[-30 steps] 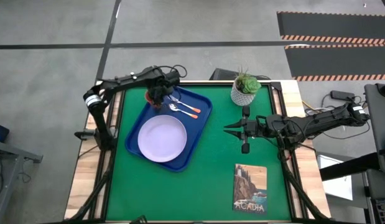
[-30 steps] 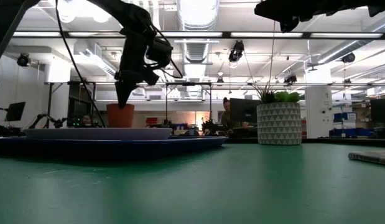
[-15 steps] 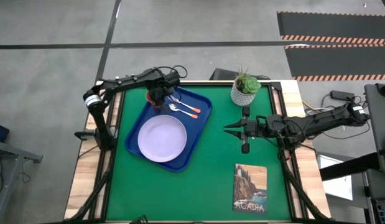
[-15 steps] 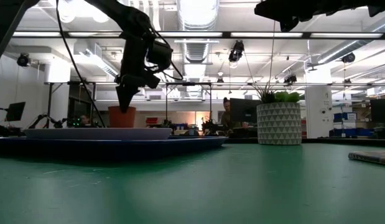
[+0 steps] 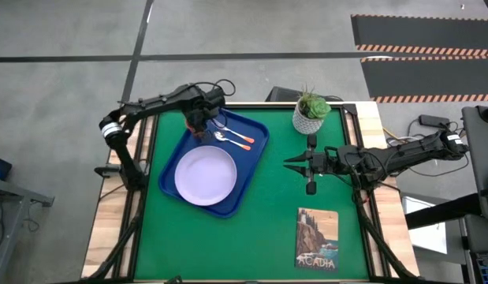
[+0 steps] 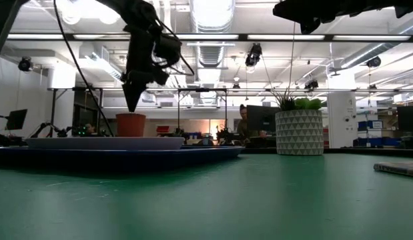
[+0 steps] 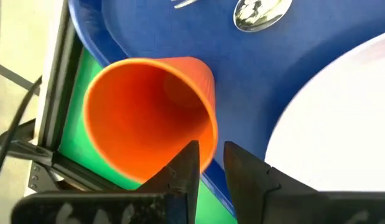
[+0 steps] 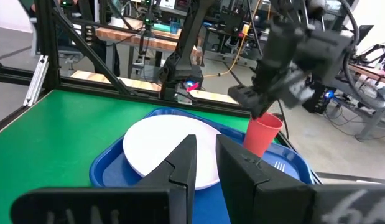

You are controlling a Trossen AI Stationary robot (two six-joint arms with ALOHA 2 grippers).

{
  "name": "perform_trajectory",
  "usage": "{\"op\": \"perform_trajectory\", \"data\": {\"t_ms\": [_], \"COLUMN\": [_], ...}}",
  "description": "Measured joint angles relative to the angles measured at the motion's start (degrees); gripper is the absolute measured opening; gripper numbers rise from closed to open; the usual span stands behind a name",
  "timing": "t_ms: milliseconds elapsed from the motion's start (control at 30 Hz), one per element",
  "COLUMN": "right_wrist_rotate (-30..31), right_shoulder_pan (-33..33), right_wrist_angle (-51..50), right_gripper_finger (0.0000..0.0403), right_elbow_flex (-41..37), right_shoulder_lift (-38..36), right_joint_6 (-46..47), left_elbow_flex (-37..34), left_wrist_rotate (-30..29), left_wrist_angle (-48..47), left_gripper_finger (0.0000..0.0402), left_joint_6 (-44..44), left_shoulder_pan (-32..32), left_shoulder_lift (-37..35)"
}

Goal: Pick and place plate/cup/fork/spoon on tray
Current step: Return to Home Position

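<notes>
The orange-red cup (image 6: 131, 125) stands upright on its base in the far left corner of the blue tray (image 5: 251, 162). It also shows in the left wrist view (image 7: 148, 112). My left gripper (image 6: 133, 108) hangs just above the cup's mouth, pointing down, with a narrow gap between its fingers and nothing in it. The lavender-white plate (image 5: 205, 175) lies flat on the tray. The spoon (image 5: 220, 136) and the fork (image 5: 237, 134) lie on the tray beyond the plate. My right gripper (image 5: 288, 164) hovers shut and empty at mid table, pointing toward the tray.
A white pot with a green plant (image 5: 311, 114) stands at the far edge, right of the tray. A picture card (image 5: 317, 239) lies at the near right. Bare green mat (image 5: 267, 237) lies between the tray and the card.
My left gripper has risen from the cup's rim to just above it. The cup has stayed upright on the tray.
</notes>
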Motion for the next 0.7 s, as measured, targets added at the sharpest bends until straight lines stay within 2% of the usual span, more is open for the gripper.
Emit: {"op": "perform_trajectory", "data": {"t_ms": [200, 333, 500, 700], "right_wrist_rotate": [0.00, -0.01, -0.04, -0.11], "right_shoulder_pan": [0.00, 0.00, 0.00, 0.00], "right_wrist_angle": [-0.02, -0.04, -0.07, -0.03], "right_gripper_finger": [0.0052, 0.0052, 0.0052, 0.0052], "right_elbow_flex": [0.00, 0.00, -0.35, -1.52], "right_shoulder_lift": [0.00, 0.00, 0.00, 0.04], "right_joint_6": [0.00, -0.06, -0.74, -3.30], "left_elbow_flex": [-0.72, -3.57, -13.89, -30.71], "left_wrist_rotate": [-0.09, -0.11, 1.12, 4.85], "left_wrist_angle": [0.52, 5.18, 20.33, 36.66], "left_gripper_finger": [0.0059, 0.0059, 0.0059, 0.0059], "left_joint_6": [-3.40, -6.40, -6.38, -6.37], "left_shoulder_pan": [-1.77, -4.98, -12.17, -20.40], "left_shoulder_lift": [-6.36, -12.74, -23.70, -37.41]}}
